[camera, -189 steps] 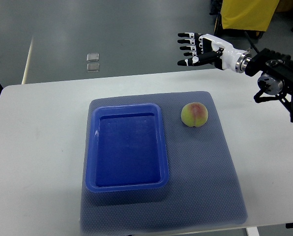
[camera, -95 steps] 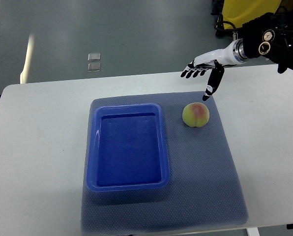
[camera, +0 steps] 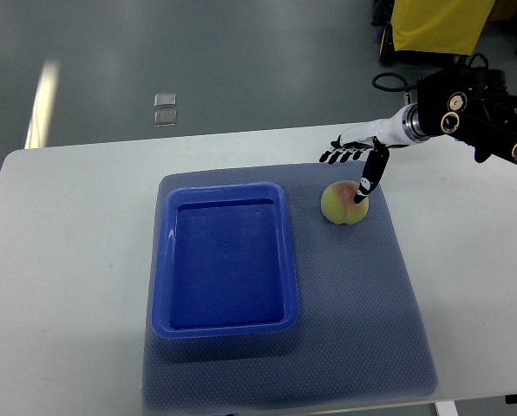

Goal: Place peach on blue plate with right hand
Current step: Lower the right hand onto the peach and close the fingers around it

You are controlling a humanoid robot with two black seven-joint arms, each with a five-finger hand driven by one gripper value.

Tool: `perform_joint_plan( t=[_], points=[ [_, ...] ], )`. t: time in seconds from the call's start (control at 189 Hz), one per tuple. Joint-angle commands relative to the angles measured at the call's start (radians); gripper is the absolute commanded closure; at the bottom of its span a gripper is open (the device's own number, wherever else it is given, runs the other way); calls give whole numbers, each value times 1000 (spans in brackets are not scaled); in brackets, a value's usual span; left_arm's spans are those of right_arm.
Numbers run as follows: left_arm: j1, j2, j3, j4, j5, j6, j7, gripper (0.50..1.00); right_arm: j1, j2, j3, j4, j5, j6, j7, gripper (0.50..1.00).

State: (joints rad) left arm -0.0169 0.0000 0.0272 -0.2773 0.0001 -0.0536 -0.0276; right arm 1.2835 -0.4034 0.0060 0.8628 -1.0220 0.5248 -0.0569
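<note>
Dropping fast: right hand (camera: 356,165) is now coming down onto the peach (camera: 344,203), thumb tip touching its right side, other fingers (camera: 335,156) spread flat beyond it, holding nothing yet. Grasp looks about to start. Near side: plate (camera: 225,326) is sitting empty on the mat (camera: 363,321), just left of the peach, which is lying on the mat near its far right corner. Lift path leftward is looking open; bench (camera: 68,260) edge is running close behind the hand.
</note>
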Motion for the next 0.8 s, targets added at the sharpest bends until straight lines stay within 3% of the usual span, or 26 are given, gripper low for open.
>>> perform_joint_plan(
  t=[0.0, 0.391, 0.612, 0.665, 0.713, 0.718, 0.792, 0.797],
  points=[
    [0, 0, -1, 1, 0, 1, 0, 500, -18, 17, 0, -7, -3, -20, 2, 572],
    [0, 0, -1, 1, 0, 0, 0, 500, -81, 31, -3, -15, -4, -63, 8, 579],
    [0, 0, -1, 1, 0, 0, 0, 500, -107, 38, -6, -16, -4, -98, 11, 626],
    [0, 0, -1, 1, 0, 0, 0, 500, -119, 48, -7, -21, -6, -118, 11, 679],
    [0, 0, -1, 1, 0, 0, 0, 500, -119, 48, -7, -21, -6, -118, 11, 679],
    [0, 0, -1, 1, 0, 0, 0, 500, -125, 49, -7, -24, -9, -126, 11, 747],
    [0, 0, -1, 0, 0, 1, 0, 500, -135, 58, -7, -30, -35, -138, 12, 844],
    [0, 0, -1, 1, 0, 0, 0, 500, -136, 60, -7, -31, -41, -140, 12, 873]
  ],
)
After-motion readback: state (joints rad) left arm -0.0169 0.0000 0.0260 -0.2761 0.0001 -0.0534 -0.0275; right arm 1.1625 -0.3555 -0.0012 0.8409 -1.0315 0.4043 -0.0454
